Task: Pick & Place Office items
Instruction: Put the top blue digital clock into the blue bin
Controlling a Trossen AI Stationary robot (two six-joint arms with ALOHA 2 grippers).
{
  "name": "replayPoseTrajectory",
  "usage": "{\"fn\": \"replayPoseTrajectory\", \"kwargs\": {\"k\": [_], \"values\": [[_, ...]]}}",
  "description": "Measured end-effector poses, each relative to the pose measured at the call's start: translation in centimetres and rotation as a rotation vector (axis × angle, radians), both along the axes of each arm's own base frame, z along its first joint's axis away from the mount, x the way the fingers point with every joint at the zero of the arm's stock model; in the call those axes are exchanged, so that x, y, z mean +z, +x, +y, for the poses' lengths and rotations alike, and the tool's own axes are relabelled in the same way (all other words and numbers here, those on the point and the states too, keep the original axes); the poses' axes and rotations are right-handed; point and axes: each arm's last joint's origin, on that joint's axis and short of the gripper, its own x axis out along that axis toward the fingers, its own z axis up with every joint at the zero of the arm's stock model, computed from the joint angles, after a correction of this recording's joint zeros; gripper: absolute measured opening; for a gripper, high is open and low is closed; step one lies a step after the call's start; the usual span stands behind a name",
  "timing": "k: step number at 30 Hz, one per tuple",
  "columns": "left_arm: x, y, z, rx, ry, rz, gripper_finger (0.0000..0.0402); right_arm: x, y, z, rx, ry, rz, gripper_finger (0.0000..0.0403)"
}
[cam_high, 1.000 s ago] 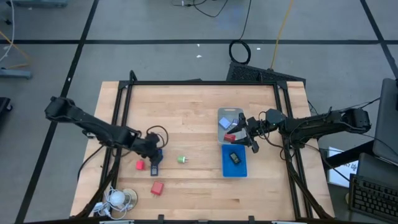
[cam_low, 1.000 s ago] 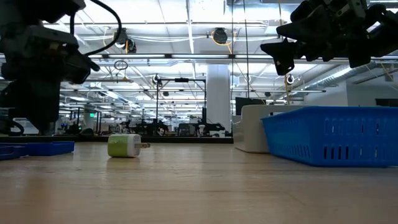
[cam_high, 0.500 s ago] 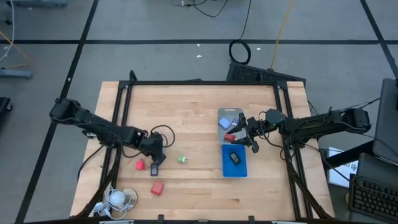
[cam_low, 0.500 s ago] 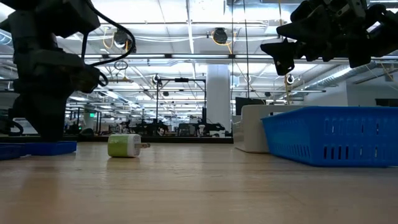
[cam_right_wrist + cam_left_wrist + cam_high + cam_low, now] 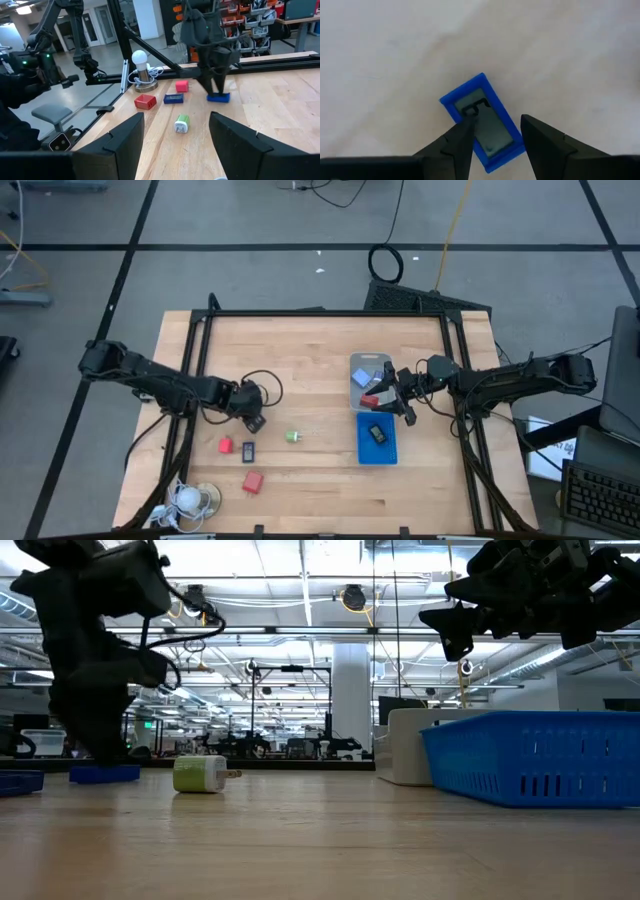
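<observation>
My left gripper (image 5: 254, 422) points steeply down at the table's left-middle, shut on a blue-and-black rectangular piece (image 5: 482, 122), which also shows in the low view (image 5: 105, 773). A second blue piece (image 5: 248, 450), two red blocks (image 5: 226, 445) (image 5: 252, 481) and a green bit (image 5: 292, 436) lie flat on the wood nearby. My right gripper (image 5: 392, 395) hangs level above the trays, open, with nothing between its fingers (image 5: 125, 137). A light-blue cube (image 5: 361, 378) and a red block (image 5: 370, 401) lie in the clear tray (image 5: 383, 360). A dark piece (image 5: 377, 433) lies in the blue tray (image 5: 365, 455). My left gripper pinches the blue-and-black piece between its two fingers at one end (image 5: 497, 145), the rest reaching out past the fingertips. The fingers (image 5: 214, 85) come from above, pointing down. The piece lies flat at table height (image 5: 218, 97); whether it is lifted clear I cannot tell.
A white round coiled-cord thing (image 5: 190, 498) sits at the near left corner. Black frame rails (image 5: 195, 360) run along the table's left, far and right sides. Bare wood lies between the green bit and the trays.
My left gripper has moved a little toward the table's right and far edge, toward the green bit, turning at the wrist and staying shut. The blue-and-black piece has gone along with it, away from the second blue piece.
</observation>
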Motion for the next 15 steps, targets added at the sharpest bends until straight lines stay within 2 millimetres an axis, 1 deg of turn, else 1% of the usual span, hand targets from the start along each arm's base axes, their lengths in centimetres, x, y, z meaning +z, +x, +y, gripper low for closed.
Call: {"fn": "replayPoseTrajectory", "kwargs": {"k": [5,11,13,15], "values": [[1.2,0.1,0.9,0.049,0.074,0.051,0.0165,0.0,0.0,0.0,0.0,0.0,-0.001,0.0215],[3.0,1.1,1.1,0.049,0.096,0.014,0.0166,0.0,0.0,0.0,-0.001,0.0,0.001,0.0215],[3.4,1.3,1.1,0.091,0.08,0.001,0.0166,0.0,0.0,0.0,-0.001,0.0,0.004,0.0215],[3.5,1.3,1.0,0.173,0.05,-0.002,0.0166,-0.1,0.0,0.0,-0.001,0.0,0.006,0.0215]]}}
